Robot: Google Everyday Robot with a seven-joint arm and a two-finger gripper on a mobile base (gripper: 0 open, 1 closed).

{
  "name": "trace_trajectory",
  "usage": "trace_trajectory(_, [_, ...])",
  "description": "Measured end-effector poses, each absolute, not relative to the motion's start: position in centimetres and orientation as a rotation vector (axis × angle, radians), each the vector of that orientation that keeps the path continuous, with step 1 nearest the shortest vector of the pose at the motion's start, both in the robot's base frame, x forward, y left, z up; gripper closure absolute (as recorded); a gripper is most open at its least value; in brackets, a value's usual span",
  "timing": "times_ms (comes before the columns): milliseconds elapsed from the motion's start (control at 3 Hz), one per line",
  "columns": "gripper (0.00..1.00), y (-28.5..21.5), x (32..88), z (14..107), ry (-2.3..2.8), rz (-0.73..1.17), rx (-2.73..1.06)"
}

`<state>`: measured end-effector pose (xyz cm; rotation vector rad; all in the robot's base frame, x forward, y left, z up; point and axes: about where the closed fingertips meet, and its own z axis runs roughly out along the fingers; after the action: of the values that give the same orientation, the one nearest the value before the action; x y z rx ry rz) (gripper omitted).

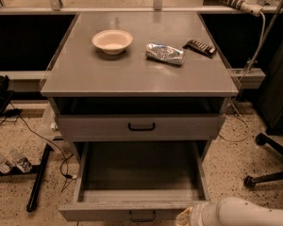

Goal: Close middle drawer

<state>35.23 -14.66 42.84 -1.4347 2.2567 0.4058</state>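
The middle drawer [104,213] of the grey metal cabinet [132,79] is pulled far out toward me and looks empty. Its small black pull [142,216] shows at the bottom edge of the view. The first drawer [179,126] above it, with a like black handle [141,126], stands slightly out. My white arm [245,213] comes in from the lower right. My gripper [185,217] is at the drawer's front right corner, mostly cut off by the frame's bottom edge. The third drawer is out of view.
On the cabinet top are a white bowl [112,41], a crumpled silver bag [165,53] and a black bar-shaped item [200,47]. A chair base [269,173] stands at the right. Bottles [9,161], a black pole [37,178] and cables lie on the floor at the left.
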Motion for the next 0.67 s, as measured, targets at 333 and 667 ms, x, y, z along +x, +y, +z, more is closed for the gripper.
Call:
trace_trajectory(333, [0.82,-14.67,35.48,42.83,2.254,0.398,-1.426])
trace_trajectory(667, [0.57,-14.67,35.48,42.82,2.254,0.398,-1.426])
